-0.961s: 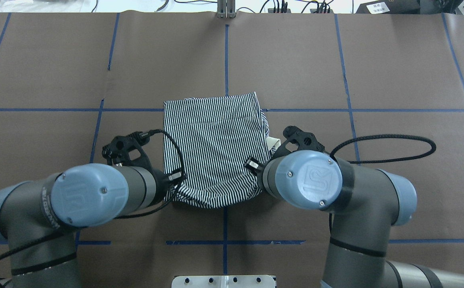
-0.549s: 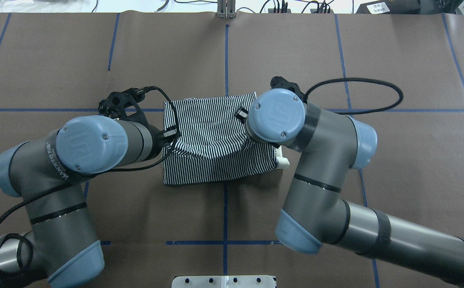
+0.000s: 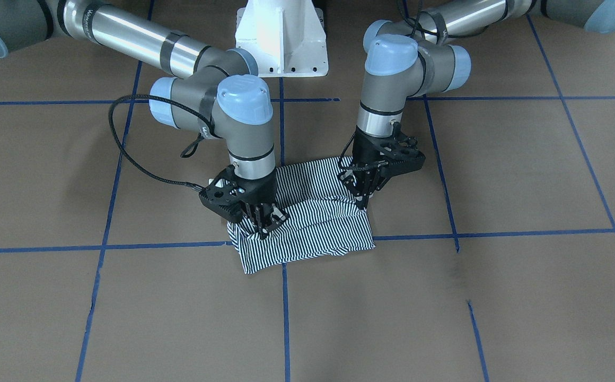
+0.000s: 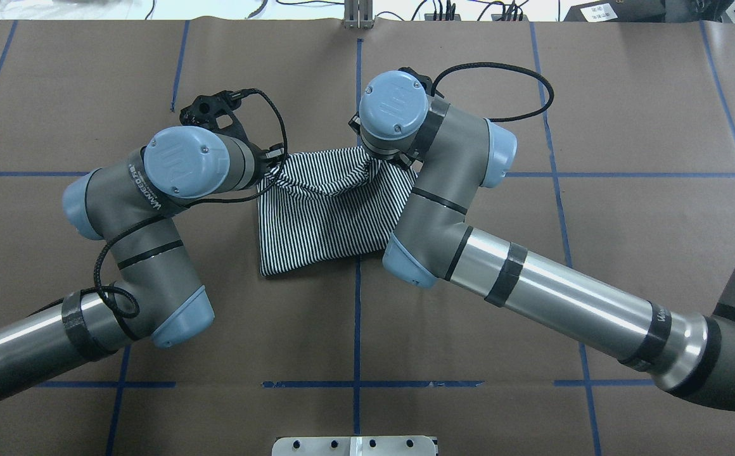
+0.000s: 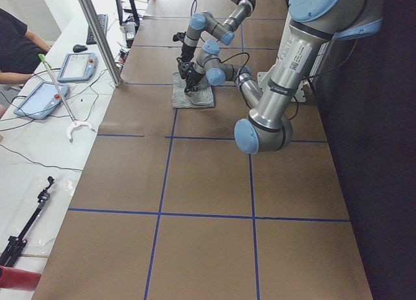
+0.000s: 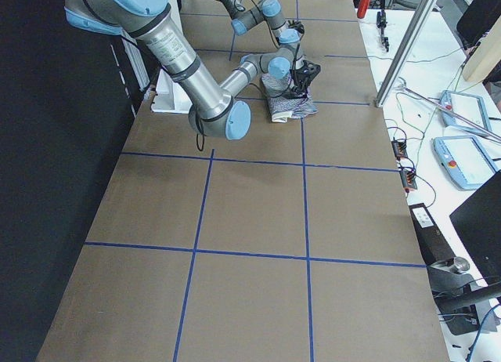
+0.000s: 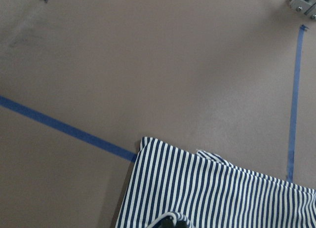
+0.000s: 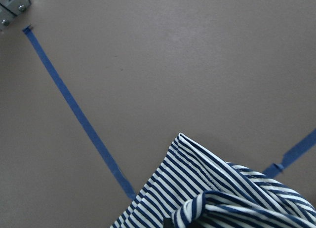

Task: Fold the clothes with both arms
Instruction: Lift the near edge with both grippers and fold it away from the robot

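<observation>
**Table** [image 4: 627, 114]: brown paper cover, ruled into large squares by blue tape lines [image 4: 357, 329].

**Right arm** [image 4: 532, 285]: long and nearly straight across the right half of the overhead view. Its wrist pointed down over the right side of the shirt.

**Left arm** [image 4: 146, 209]: folded more tightly at the elbow. Its wrist pointed down over the shirt's left side.

**Polo shirt** [image 4: 323, 221]: at mid-table, straddling the centre tape line and folded into a rough rectangle. Only stripes showed (collar and placket out of sight). The bottom layer lay flat on the table. The top layer was bunched near the edge farthest from the robot. It was held up at two points and sagged in a shallow curve between them.

**White pedestal base** [image 3: 281, 42]: on the robot's side of the table, between the two arms.

**Black cables:** one looped wide off the right wrist [image 4: 500, 69]. A smaller loop [image 4: 266, 120] hung by the left wrist.

**Left jaws:** vertical, tips pressed together on a pinch of the shirt's top layer at its left side, as the front-facing view showed. The left wrist view had a striped fold at its bottom edge.

**Right jaws:** also vertical, pinching the top layer at the right side. A gathered striped ridge filled the lower corner of the right wrist view.
</observation>
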### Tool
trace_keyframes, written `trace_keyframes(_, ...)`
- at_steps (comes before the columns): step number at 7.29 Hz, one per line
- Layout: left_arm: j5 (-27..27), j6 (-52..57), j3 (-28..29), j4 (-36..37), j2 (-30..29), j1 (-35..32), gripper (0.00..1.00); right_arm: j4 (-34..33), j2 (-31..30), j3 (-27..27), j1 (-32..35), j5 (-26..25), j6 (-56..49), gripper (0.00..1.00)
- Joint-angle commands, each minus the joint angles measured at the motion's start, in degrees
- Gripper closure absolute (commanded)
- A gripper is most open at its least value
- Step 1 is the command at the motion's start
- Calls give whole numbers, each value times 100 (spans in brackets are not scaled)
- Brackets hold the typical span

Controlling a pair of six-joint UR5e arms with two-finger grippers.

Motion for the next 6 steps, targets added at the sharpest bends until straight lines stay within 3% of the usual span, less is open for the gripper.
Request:
trace_keyframes(1,18,101,1173,-1187,-196,-222,89,354,169,-529,172,51,-220,71)
trace_keyframes(2,18,458,1354,-1463,-189,-318,65,354,196,-539,225,51,-622,1)
trace_keyframes(3,1,653,1312,-1466,-119,-337,59,345,327,-539,434,112,-670,0)
trace_keyframes(5,-25,646,368,-1370,310,-355,59,345,328,-539,778,612,-915,0)
trace_keyframes(6,-25,524,354,-1300,164,-311,93,345,319,-522,779,631,-916,0)
